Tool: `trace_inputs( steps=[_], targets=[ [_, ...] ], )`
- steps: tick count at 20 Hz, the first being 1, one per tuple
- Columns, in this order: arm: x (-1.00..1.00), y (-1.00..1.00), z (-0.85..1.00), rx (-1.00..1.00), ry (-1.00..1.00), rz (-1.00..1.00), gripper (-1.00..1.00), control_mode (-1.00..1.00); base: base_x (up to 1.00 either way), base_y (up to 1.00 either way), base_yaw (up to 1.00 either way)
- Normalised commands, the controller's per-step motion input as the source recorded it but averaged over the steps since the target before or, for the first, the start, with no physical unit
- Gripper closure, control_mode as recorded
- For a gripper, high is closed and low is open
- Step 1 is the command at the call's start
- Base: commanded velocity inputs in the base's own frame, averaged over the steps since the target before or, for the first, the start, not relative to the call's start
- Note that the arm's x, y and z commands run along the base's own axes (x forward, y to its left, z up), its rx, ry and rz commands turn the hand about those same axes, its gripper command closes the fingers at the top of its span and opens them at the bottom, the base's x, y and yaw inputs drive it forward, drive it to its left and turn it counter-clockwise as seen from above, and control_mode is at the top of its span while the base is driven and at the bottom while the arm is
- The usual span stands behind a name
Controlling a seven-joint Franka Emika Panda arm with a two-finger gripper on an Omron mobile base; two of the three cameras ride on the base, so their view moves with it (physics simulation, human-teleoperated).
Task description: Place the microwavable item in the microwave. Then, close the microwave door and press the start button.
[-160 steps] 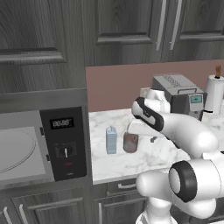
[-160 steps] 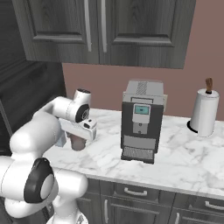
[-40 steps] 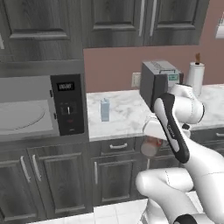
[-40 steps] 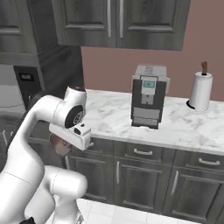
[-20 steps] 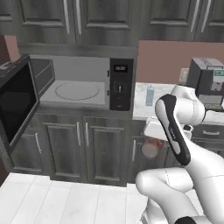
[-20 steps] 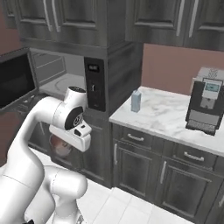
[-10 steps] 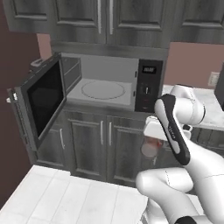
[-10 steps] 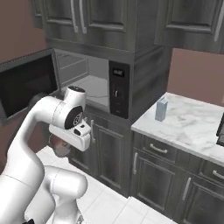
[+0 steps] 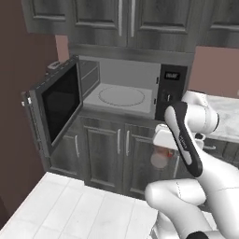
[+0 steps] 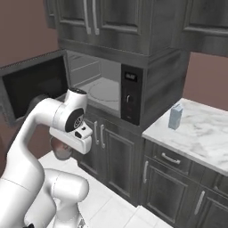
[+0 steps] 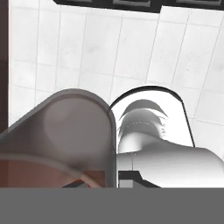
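- The hand (image 9: pixel 161 156) hangs low in front of the lower cabinets, clamped on the microwavable item (image 9: pixel 160 158), a brownish-pink cup that also looms at 8 o'clock in the hand view (image 11: pixel 65 135), over the white tiled floor (image 11: pixel 87 52).
- Beyond, at 11 o'clock from the hand, the microwave (image 9: pixel 126 91) stands with its turntable bare.
- The microwave door (image 9: pixel 58 105) is swung out at 9 o'clock.
- On the desk (image 10: pixel 200 133) a light blue carton (image 10: pixel 175 116) stands upright.
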Motion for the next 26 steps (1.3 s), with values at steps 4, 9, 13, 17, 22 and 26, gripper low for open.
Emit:
trace_inputs(
  steps=[4,9,13,17,22,26],
  targets=[
    [0.00,0.00,0.00,0.00,0.00,0.00,1.00,1.00,0.51,0.01,0.20],
    [0.00,0.00,0.00,0.00,0.00,0.00,1.00,1.00,0.29,0.11,0.18],
    [0.00,0.00,0.00,0.00,0.00,0.00,1.00,1.00,0.17,0.30,0.18],
    [0.00,0.00,0.00,0.00,0.00,0.00,1.00,1.00,0.38,0.33,0.15],
    [0.00,0.00,0.00,0.00,0.00,0.00,1.00,1.00,0.59,0.22,0.12],
    [0.00,0.00,0.00,0.00,0.00,0.00,1.00,1.00,0.59,0.04,0.12]
  ],
)
